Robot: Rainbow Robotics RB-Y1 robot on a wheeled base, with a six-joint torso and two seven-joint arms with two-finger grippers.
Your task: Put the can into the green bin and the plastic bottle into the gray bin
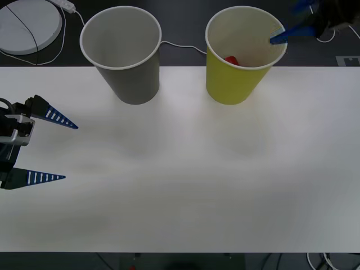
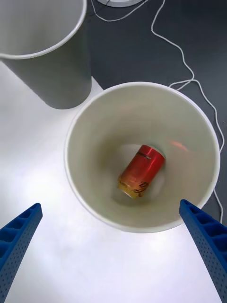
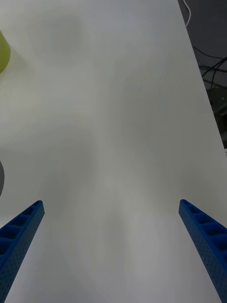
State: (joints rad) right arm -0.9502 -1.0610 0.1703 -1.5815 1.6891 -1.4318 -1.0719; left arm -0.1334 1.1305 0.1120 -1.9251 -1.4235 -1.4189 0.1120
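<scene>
Left gripper (image 1: 48,149) at the table's left edge, blue ribbed fingers (image 1: 59,119) spread wide, holding nothing, touching nothing; tapered to sharp points, white slots along the sides. From its wrist, the same two blue fingers (image 3: 21,236) far apart over bare white table (image 3: 118,142), a sliver of yellow-green at one edge.

Farther along, on the matte white table (image 1: 180,185): gray bin (image 1: 125,56), tapered paper-cup shape, white rolled rim, pale inside, upright near the back edge. Just beside it but apart, green bin (image 1: 233,79), same cup shape in yellow-green, white rim, upright. A small patch of red deep inside, seen from the front.

Right gripper (image 1: 295,22) at the far right, above and behind the green bin's rim, one blue fingertip over the rim. Spread of the fingers hard to judge from the front; from the wrist, fingers (image 2: 203,236) wide apart, empty, hanging over the green bin (image 2: 142,218).

Down inside that bin, the can (image 2: 141,171) lying on its side on the pale floor, smooth metal, red shading to orange-yellow, dark print near one end. Gray bin (image 2: 52,71) beside, not touching. Thin white cable (image 2: 175,47) curling across the dark floor behind.
</scene>
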